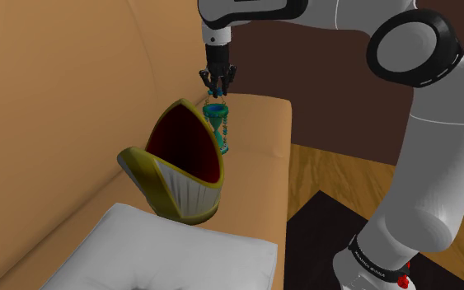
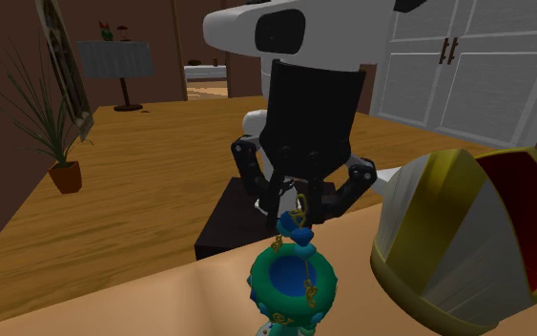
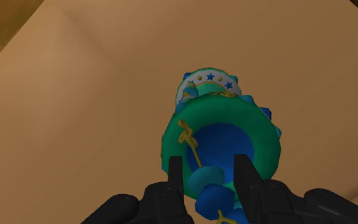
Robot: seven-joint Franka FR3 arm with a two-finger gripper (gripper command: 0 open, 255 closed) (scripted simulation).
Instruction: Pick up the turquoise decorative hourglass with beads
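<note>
The turquoise hourglass (image 1: 218,123) has a blue top, green rims and a gold bead chain. It stands roughly upright over the tan sofa seat, right under my gripper (image 1: 218,85). In the second exterior view my gripper (image 2: 298,218) comes down onto the beads at the top of the hourglass (image 2: 293,282). The wrist view shows the fingers (image 3: 176,181) clasping a blue bead of the chain, with the hourglass (image 3: 222,140) straight beyond them. I cannot tell whether its base touches the sofa.
A big yellow shell-shaped object with a dark red inside (image 1: 180,161) lies on the sofa, close beside the hourglass; it also appears in the second exterior view (image 2: 466,234). A white cushion (image 1: 180,255) lies in front. Wooden floor, a potted plant (image 2: 61,143) and white cabinet doors (image 2: 466,67) lie beyond.
</note>
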